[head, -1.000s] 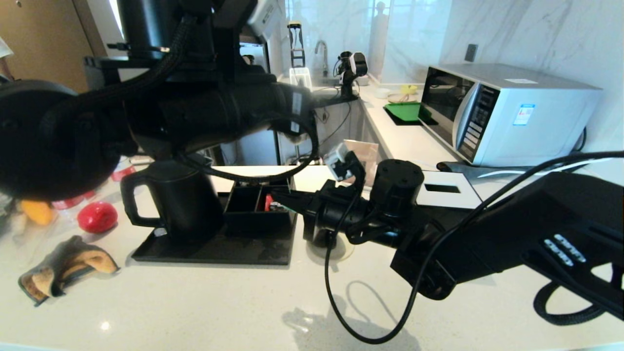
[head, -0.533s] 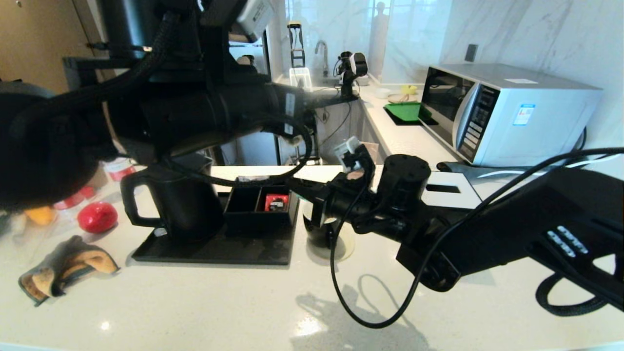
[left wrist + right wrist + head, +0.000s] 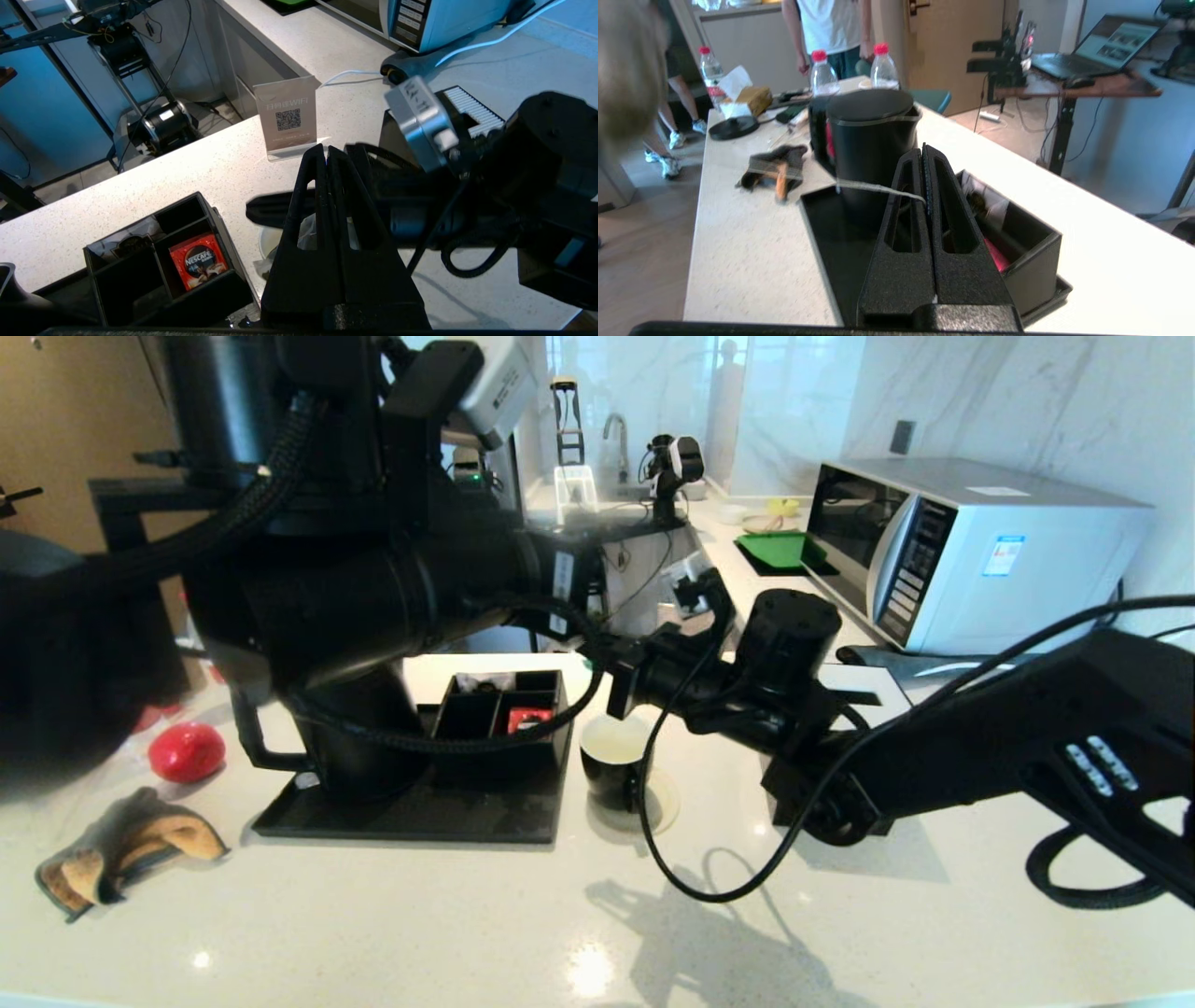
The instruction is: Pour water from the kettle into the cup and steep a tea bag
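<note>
We are holding our right gripper [image 3: 925, 154] clenched on a thin white string [image 3: 878, 187] above the cup [image 3: 616, 761], which is sitting just beside the tray [image 3: 411, 817] bearing the kettle [image 3: 871, 135]. Our left gripper [image 3: 326, 154] is hovering pressed together nearby, gripping the tea bag.

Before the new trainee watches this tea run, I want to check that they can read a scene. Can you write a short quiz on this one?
1. True or false: the kettle stands on the black tray.
2. Which claw pinches the tea bag string? A: left. B: right.
3. Short answer: what lies in the organizer box beside the kettle?

Key:
1. True.
2. B: the right claw is shut on it.
3. A red packet.
</note>
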Available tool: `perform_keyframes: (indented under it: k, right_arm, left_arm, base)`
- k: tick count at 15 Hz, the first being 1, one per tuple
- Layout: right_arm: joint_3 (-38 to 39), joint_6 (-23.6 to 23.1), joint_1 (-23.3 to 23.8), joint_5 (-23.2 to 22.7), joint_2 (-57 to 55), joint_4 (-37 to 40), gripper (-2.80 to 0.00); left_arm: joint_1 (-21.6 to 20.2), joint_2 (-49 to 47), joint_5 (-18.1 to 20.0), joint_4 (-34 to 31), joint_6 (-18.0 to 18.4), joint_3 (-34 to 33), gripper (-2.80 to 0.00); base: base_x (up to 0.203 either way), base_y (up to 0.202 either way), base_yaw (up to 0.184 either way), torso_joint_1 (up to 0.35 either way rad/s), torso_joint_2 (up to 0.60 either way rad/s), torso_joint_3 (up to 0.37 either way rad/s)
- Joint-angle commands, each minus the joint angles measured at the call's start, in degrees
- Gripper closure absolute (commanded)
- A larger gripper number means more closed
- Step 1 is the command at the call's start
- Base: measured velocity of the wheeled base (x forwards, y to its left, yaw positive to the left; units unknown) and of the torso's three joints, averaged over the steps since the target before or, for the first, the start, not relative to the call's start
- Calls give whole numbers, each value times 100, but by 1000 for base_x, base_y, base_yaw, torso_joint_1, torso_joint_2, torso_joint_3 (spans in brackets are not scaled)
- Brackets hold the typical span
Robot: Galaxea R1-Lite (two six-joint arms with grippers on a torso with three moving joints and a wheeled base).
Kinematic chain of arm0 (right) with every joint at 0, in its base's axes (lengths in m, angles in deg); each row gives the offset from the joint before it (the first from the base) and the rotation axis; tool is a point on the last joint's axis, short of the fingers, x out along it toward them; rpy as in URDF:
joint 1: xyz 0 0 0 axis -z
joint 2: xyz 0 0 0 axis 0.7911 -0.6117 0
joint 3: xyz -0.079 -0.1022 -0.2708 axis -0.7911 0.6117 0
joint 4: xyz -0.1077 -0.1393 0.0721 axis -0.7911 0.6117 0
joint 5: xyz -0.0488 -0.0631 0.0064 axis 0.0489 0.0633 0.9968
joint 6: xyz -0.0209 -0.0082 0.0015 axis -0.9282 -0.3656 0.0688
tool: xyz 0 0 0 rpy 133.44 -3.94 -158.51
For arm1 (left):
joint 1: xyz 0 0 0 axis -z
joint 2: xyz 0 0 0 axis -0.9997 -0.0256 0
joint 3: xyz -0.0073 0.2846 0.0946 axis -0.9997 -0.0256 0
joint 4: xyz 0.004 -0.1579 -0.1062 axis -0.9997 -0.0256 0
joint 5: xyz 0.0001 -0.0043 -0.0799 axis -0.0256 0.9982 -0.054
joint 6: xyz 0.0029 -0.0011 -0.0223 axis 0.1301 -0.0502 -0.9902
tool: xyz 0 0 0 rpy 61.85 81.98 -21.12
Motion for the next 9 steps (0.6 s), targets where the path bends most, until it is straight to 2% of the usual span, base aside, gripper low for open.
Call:
perform_keyframes:
  k: [1, 9]
  right_arm:
    - [-331, 4, 54, -15, 7, 71, 0]
    - [-1121, -5, 131, -24, 77, 569, 0]
  left_arm:
    - [3, 7, -10, 30, -2, -139, 0]
    - [-49, -48, -19, 61, -2, -396, 0]
  base:
    - [0, 0, 0, 0, 0, 0]
    - [0, 0, 0, 0, 0, 0]
